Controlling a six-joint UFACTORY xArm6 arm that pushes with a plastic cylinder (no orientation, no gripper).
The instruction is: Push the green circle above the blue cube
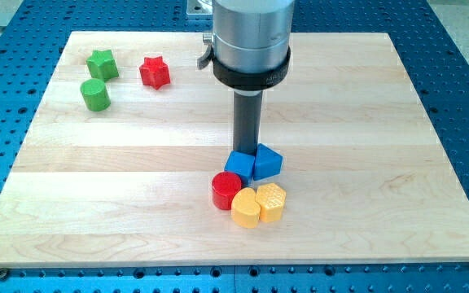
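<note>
The green circle [94, 94] lies at the view's upper left on the wooden board [365, 163]. The blue cube [239, 165] sits near the board's middle, touching a second blue block [268, 162] on its right. My tip [246, 151] stands right behind the blue cube, at the top edge of the gap between the two blue blocks, far to the right of and below the green circle.
A green star [103, 64] lies just above the green circle, and a red star [155, 72] to its right. A red circle [226, 190], a yellow block [246, 207] and a yellow hexagon [271, 201] cluster just below the blue blocks.
</note>
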